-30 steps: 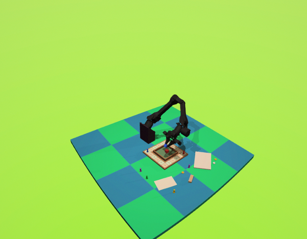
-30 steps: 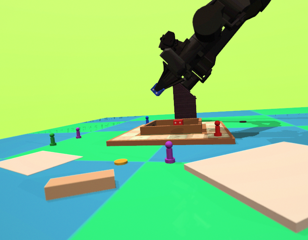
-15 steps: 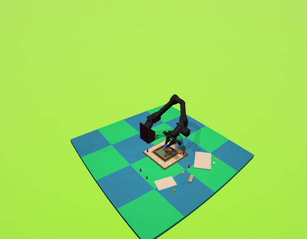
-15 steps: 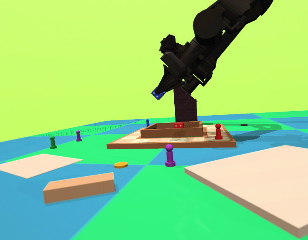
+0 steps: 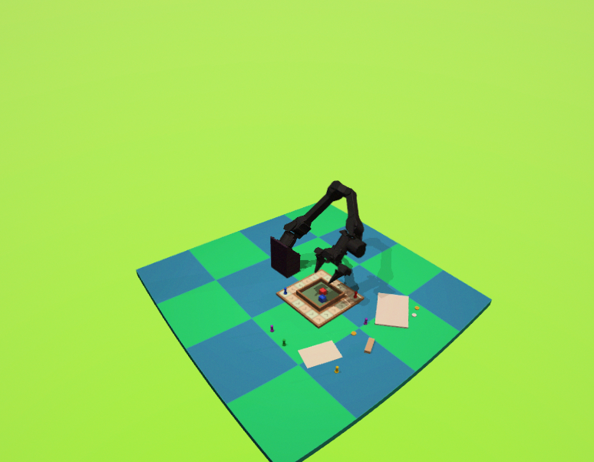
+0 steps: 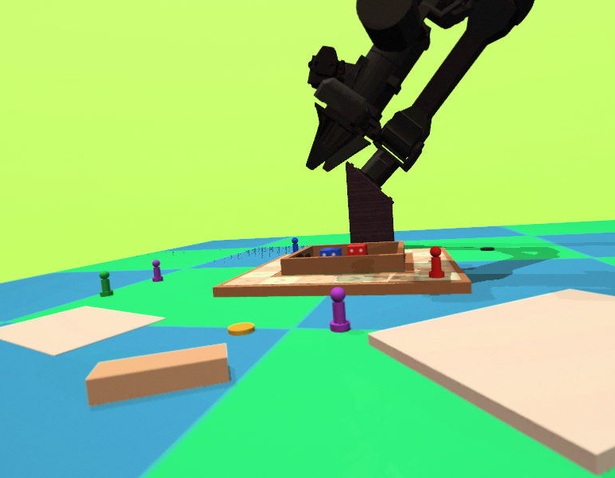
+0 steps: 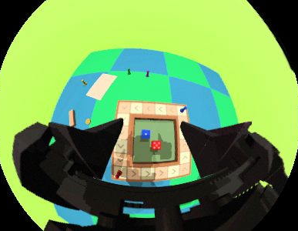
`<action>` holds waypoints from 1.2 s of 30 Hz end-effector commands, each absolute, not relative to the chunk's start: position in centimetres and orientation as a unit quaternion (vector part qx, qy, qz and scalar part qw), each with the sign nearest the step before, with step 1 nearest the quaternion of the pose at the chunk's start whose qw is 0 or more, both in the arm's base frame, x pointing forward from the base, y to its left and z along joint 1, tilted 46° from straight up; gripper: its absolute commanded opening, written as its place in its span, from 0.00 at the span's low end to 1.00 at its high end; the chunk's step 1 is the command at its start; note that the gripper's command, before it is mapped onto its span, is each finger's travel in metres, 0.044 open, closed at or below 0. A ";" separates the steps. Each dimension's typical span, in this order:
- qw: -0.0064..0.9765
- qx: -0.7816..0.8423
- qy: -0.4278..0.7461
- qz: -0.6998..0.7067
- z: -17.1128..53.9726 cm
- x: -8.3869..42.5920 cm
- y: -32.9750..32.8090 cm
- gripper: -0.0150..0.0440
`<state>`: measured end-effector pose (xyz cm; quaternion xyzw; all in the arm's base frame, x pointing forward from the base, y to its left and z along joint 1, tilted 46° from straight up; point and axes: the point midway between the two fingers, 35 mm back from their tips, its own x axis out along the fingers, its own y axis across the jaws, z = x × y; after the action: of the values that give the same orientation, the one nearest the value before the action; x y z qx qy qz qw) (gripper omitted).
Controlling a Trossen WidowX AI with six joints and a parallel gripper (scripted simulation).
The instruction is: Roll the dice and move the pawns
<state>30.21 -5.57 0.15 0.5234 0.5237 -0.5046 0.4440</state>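
Observation:
My gripper (image 5: 323, 276) (image 6: 318, 167) (image 7: 153, 123) is open and empty, high above the tray (image 5: 307, 301) (image 6: 338, 266) (image 7: 131, 131). The blue die (image 5: 322, 298) (image 6: 330, 252) (image 7: 143, 135) and the red die (image 5: 322, 291) (image 6: 357, 249) (image 7: 156, 145) are inside the tray, apart in the wrist view. There the blue die's top shows one pip, the red die's several. The red pawn (image 5: 355, 295) (image 6: 435, 264) (image 7: 118, 174) stands on the board's lower left corner square in the wrist view. The blue pawn (image 5: 285, 291) (image 6: 294, 245) (image 7: 183, 109) stands at the upper right corner.
The arrowed board (image 5: 297, 305) (image 6: 272, 291) surrounds the tray. Outside it are purple pawns (image 5: 272, 328) (image 6: 338, 311), a green pawn (image 5: 284, 342) (image 6: 106, 284), a yellow pawn (image 5: 336, 370), small discs (image 5: 353, 333) (image 6: 241, 329), a tan block (image 5: 369, 345) (image 6: 158, 378) and two pale slabs (image 5: 391, 311) (image 5: 319, 354).

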 end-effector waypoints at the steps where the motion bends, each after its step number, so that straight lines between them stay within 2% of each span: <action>1: 0.343 0.585 0.600 -0.425 -2.6 29.7 -5.2 1.00; 5: 0.248 0.675 0.626 -0.302 -3.9 30.3 -5.0 1.00; 11: 0.261 0.656 0.626 -0.332 -4.0 29.9 -5.1 1.00; 12: 0.268 0.654 0.629 -0.325 -4.0 30.0 -5.0 0.96; 14: 0.324 0.631 0.652 -0.269 -3.3 31.2 -4.2 0.87; 20: 0.544 0.470 0.694 0.013 0.1 35.9 0.5 0.60; 23: 0.618 0.373 0.677 0.144 2.0 37.5 3.1 0.59; 29: 0.683 0.235 0.620 0.306 4.3 38.9 6.5 0.59; 36: 0.688 0.223 0.613 0.319 4.5 39.2 6.8 0.59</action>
<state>38.50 5.98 3.00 0.2659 0.6421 0.2718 0.6657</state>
